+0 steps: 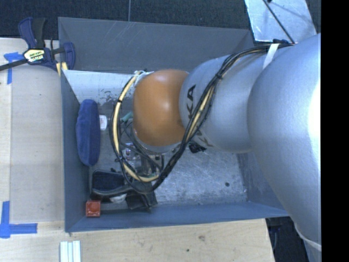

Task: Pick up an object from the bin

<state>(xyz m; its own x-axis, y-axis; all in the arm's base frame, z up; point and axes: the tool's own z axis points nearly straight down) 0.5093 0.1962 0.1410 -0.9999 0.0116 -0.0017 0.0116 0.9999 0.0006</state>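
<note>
Camera view: the gripper (137, 171) (open or closed, I cannot tell) hangs low; the flat black glossy thing (106, 182) lies just left of it, its long axis pointing toward the gripper.

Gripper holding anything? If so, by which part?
Cannot tell. The orange wrist cover hides the tip of the gripper, low in the bin at its left end, near a black thing and a blue oblong pad.
</note>
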